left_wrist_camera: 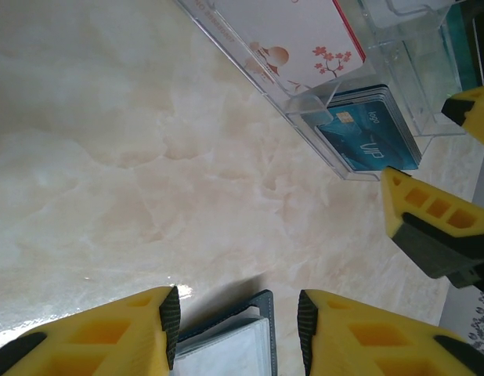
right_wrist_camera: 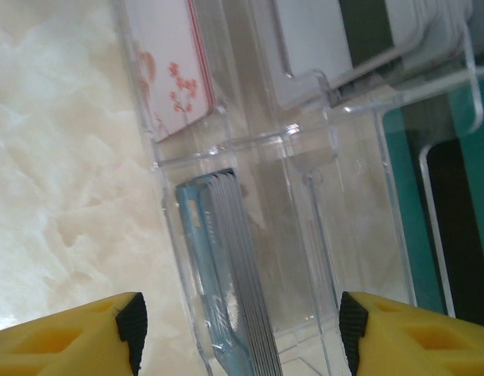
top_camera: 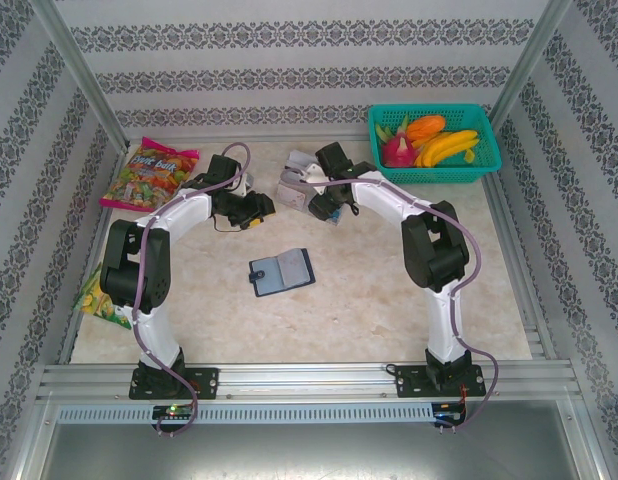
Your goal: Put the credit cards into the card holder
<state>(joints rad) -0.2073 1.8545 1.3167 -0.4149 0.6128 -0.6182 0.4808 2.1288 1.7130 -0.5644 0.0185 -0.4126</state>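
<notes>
**Card holder lies open mid-table; cards stand in their rack; both grippers spread and empty**

The card holder (top_camera: 281, 270) lies flat and unfolded on the table (top_camera: 389, 310), about midway between the two arms; its long axis runs roughly left to right, the left end tipped slightly toward the near edge; the clear pockets face up, and the snap tab (top_camera: 255, 275) juts from the left end.

The credit cards (left_wrist_camera: 366, 135) are well apart from it, at the far middle of the table, inside a clear stand (right_wrist_camera: 308, 168) of several compartments. A blue stack (right_wrist_camera: 214, 282) stands on edge in one compartment; from the right wrist the cards are seen edge-on, their long axis running from the far wall toward the camera. A white card with red blossom (left_wrist_camera: 293, 35) sits in the neighbouring compartment; grey-white cards with a dark stripe (right_wrist_camera: 320, 39) and a teal card (right_wrist_camera: 406, 196) lie in others.

The right gripper (right_wrist_camera: 242, 333) is spread wide just before the stand, the blue stack's compartment between its yellow fingers (right_wrist_camera: 124, 329); neither finger touches the plastic, and it holds nothing.

The left gripper (left_wrist_camera: 238, 325) is partly spread and empty; from its wrist a corner of the card holder shows in the gap below, but the top view puts the gripper beyond and clear of it.

A teal basket (top_camera: 489, 165) of fruit sits at the far right; a sweet bag (top_camera: 149, 175) lies at the far left.
</notes>
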